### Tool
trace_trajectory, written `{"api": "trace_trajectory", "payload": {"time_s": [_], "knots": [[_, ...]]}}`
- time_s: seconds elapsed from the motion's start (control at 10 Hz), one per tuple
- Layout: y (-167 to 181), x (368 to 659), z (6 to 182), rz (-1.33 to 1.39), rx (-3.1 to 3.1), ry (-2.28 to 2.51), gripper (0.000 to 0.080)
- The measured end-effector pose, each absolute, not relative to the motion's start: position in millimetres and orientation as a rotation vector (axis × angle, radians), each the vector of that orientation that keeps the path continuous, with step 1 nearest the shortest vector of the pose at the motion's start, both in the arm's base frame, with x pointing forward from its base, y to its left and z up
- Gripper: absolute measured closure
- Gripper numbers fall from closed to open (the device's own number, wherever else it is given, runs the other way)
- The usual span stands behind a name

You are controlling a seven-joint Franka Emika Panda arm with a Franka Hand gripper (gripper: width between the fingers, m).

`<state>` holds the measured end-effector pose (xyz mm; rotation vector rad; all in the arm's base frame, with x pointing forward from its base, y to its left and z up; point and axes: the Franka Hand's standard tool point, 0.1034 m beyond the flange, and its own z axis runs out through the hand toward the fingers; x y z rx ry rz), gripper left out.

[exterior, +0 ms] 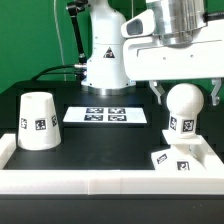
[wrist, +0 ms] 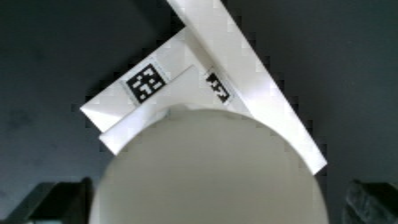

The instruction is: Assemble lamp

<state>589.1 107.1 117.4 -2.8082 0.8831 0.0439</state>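
The white ball-shaped bulb (exterior: pixel 185 104) stands upright, and its tagged neck reaches down to the low square base (exterior: pixel 178 158) at the exterior view's right. My gripper (exterior: pixel 186 93) is open around the ball, a finger on each side with a small gap to it. In the wrist view the bulb (wrist: pixel 196 165) fills the foreground, the base (wrist: pixel 187 85) lies beyond it, and dark fingertips (wrist: pixel 54 205) show at the corners. The cup-like shade (exterior: pixel 38 120) rests mouth down at the exterior view's left, apart from the rest.
The marker board (exterior: pixel 107 114) lies flat in the middle of the black table. A white raised rail (exterior: pixel 90 181) runs along the near edge and turns up at both ends. The arm's white body (exterior: pixel 105 55) stands behind the board.
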Motion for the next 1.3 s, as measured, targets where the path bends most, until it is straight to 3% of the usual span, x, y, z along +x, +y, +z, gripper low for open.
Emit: {"api": "trace_trajectory", "payload": {"time_s": [0.6,1.3], "knots": [[102.4,592.1,117.0,-0.090,-3.032,-0.194,0.0101],[104.6,594.4,114.7,-0.085,-2.956,-0.783,0.0101]]}}
